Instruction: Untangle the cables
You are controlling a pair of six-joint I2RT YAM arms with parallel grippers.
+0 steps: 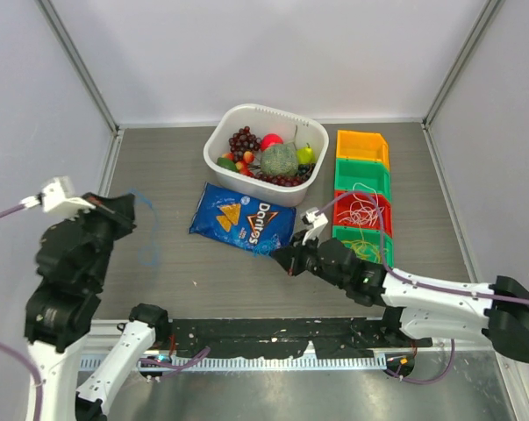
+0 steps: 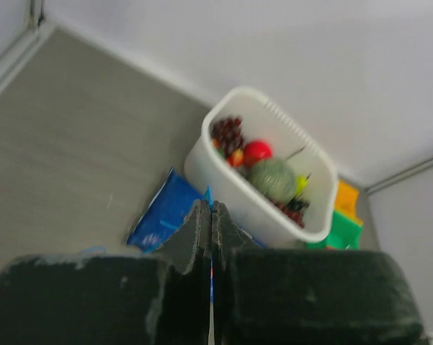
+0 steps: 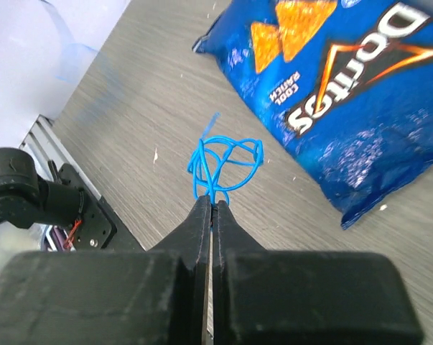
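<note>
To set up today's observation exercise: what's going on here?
The right gripper, jaws shut, pinches a small blue cable bunch beside the Doritos bag. The left gripper is raised at the left, jaws shut; whether it holds anything is unclear. A white cable lies in the red bin, a yellow cable in the nearest green bin.

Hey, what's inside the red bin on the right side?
A loose tangle of white cable fills the red bin, with a few strands looping over its rim. The bin's floor under the tangle is mostly visible.
</note>
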